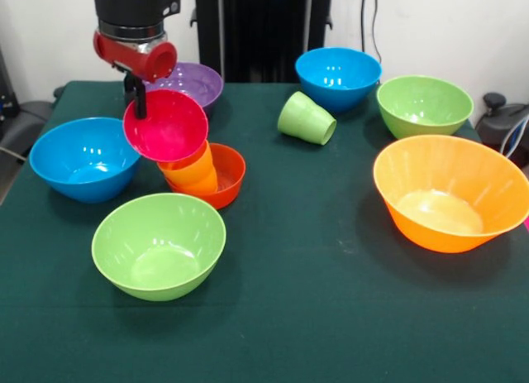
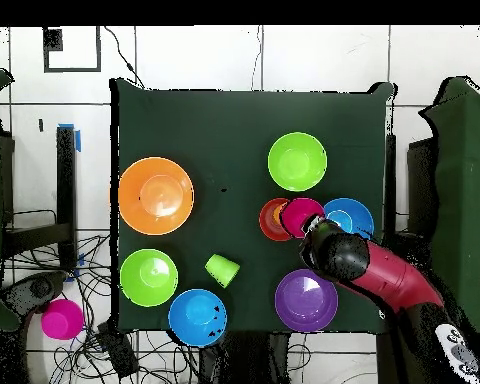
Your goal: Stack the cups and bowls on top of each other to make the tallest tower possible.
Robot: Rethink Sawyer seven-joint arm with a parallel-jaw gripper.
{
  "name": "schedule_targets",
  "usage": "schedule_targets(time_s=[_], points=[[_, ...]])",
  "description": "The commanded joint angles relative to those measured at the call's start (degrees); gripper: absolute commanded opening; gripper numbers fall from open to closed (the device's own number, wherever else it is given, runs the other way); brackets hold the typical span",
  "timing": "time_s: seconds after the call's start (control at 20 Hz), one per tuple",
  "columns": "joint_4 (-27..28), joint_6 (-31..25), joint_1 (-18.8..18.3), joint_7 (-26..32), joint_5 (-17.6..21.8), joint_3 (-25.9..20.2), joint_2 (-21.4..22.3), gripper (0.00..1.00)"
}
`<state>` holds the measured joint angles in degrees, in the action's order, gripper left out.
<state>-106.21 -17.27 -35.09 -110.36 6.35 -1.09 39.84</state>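
Gripper (image 1: pixel 141 102) is pinching the magenta bowl's (image 1: pixel 168 126) rim, tilting it above the orange cup (image 1: pixel 193 169) sitting at its 5 o'clock.

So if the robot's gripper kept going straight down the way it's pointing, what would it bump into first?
Most likely the orange cup, with the magenta bowl it holds. The gripper points down at the bowl's rim and holds it tilted over the orange cup inside the small red-orange bowl. Depth is hard to judge, but the fingers are already on the rim.
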Motion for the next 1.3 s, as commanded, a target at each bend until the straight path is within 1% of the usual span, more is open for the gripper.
schedule_targets(time_s=[0.05,0.65,1.15,1.3], points=[[0.28,-17.90,-8.25,18.77,6.62,-11.68,1.20,0.00],[0.14,-19.14,-11.16,13.95,11.62,-16.15,1.13,0.00],[-0.10,-19.49,-12.60,11.79,13.83,-18.38,1.32,0.00],[0.13,-19.72,-12.14,10.93,14.35,-18.46,1.55,0.00]])
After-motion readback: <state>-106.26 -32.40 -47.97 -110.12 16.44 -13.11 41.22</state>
